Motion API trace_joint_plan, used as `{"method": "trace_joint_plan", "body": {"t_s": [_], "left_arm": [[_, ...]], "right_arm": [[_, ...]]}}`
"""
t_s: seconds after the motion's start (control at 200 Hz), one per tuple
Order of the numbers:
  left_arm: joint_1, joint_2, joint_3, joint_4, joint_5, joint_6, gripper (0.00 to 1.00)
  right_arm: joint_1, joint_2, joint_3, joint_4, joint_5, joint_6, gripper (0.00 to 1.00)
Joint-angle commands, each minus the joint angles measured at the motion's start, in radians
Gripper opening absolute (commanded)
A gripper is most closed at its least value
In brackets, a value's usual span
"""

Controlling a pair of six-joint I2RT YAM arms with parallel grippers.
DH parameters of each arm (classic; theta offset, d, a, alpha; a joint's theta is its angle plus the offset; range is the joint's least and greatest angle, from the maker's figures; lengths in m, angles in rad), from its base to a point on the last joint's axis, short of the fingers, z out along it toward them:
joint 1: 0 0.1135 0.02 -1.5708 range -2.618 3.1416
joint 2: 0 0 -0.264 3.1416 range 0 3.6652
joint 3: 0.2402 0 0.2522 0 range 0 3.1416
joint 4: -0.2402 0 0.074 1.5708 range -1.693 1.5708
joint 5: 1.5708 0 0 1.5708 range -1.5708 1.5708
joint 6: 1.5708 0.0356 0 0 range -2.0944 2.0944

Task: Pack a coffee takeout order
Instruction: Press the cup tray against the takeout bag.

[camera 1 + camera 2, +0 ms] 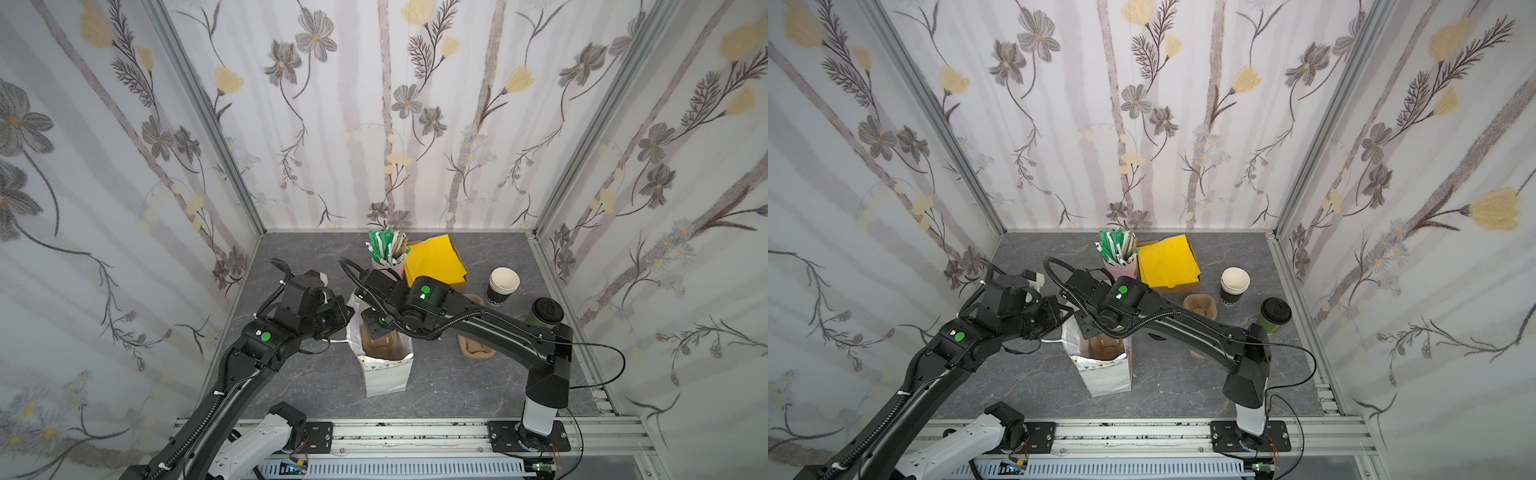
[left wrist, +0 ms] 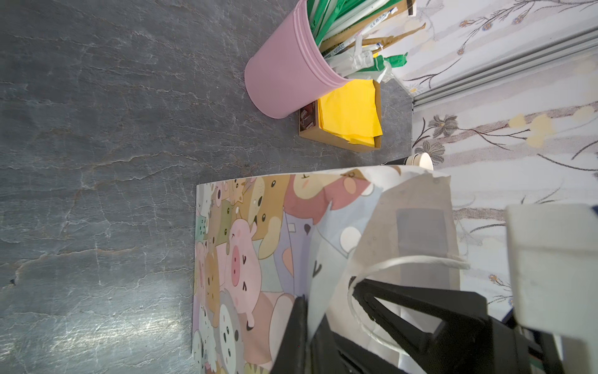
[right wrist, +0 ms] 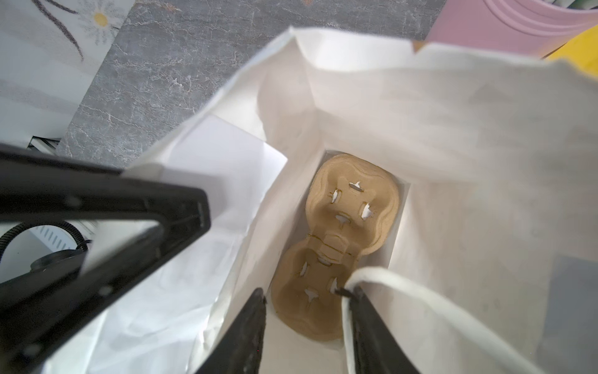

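Right gripper (image 3: 305, 291) fills the foreground of its wrist view: jaws spread, nothing between them, poised in the mouth of the paper bag (image 3: 420, 113), with the bag's white cord handle (image 3: 404, 288) lying against one fingertip. Pulp carrier (image 3: 349, 233) lies flat on the bag floor, both wells vacant. Left gripper (image 2: 328, 293) is pressed together on the bag's side wall near the rim, and so appears to be holding the mouth open.

Order items are all outside the bag, on the desk (image 1: 324, 382):
- Green cup (image 1: 546, 311), black lid on, stands upright at the right edge in both top views, close beside the right arm.
- Yellow napkins (image 1: 434, 259) lie stacked in a cardboard box (image 1: 1183, 287) at the back.
- Tan sticks (image 2: 369, 27) stand among green-wrapped ones in a pink cup (image 2: 281, 77) just beside that box.

Handling assessment:
- The cup is probably thin-walled paper that dents under a hard squeeze, and its lid may lift. Grip it round the body below the lid and keep it upright (contents unknown).
- The napkin is limp and light, and sheets may cling together. Pinch a free corner of the top one.
- The stick is light, slim and easily dropped. Pinch its projecting upper end.
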Motion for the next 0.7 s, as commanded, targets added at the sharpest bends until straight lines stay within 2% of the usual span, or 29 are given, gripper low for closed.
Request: {"method": "trace_joint_plan", "body": {"t_s": [0.0,0.38,0.505,0.699], "left_arm": [[0.002,-0.003,-0.006,0.007,-0.018,-0.005,0.00],[0.001,-0.010,-0.021,0.007,-0.024,-0.002,0.00],[0.001,-0.013,-0.028,0.008,-0.024,-0.003,0.00],[0.001,-0.010,-0.034,0.009,-0.027,-0.004,0.00]], "right_arm": [[0.002,-0.009,-0.003,-0.011,0.024,0.010,0.44],[0.003,0.008,-0.002,-0.029,0.005,0.023,0.48],[0.004,0.015,-0.003,-0.006,-0.013,0.016,0.45],[0.001,0.015,0.003,0.056,-0.060,0.004,0.34]]}}
